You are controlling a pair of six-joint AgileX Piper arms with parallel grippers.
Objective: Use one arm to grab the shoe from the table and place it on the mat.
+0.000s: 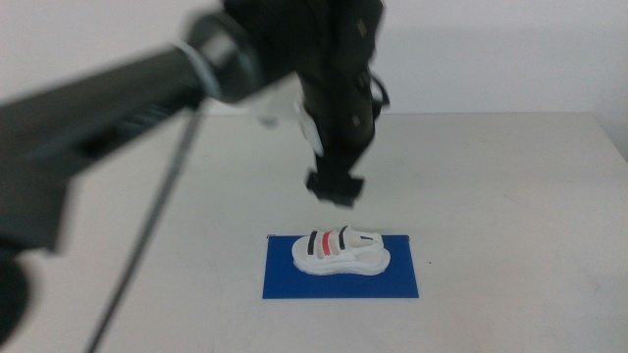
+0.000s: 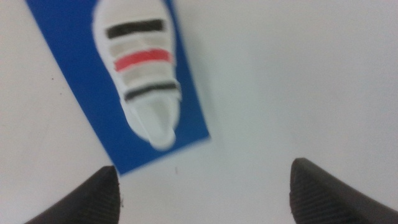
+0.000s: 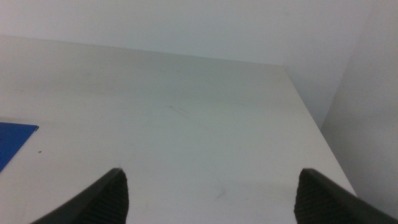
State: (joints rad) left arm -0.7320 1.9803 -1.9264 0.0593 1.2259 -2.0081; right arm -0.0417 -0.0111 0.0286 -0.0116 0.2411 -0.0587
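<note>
Shoe (image 1: pixel 340 252) lies on the mat (image 1: pixel 285 279), sole down, long axis running along the mat's long side. In the middle view the rounded toe seems to point toward the mat's left end, heel toward its right, though blur makes that a fair guess only. Shoe is shorter than the mat, sits on its far half, w/ blue showing at both ends and along the near edge.

Looks: white chunky sole, white upper, straps across the top in black, grey and red. Left wrist view (image 2: pixel 142 68) shows them in order black, grey, red, grey, black, then a plain white rounded end reaching close to the mat's (image 2: pixel 68 81) short edge.

Left end effector (image 1: pixel 336 185) hangs above the shoe, just beyond the mat's far edge, clear of both; jaws spread wide, nothing between them (image 2: pixel 202 193). Arm (image 1: pixel 118 98) comes in from the mat's left.

Right end effector (image 3: pixel 211 199) is well off the mat, over bare worktop (image 3: pixel 186 124), jaws wide apart and empty; only a mat corner (image 3: pixel 12 140) shows in its view.
</note>
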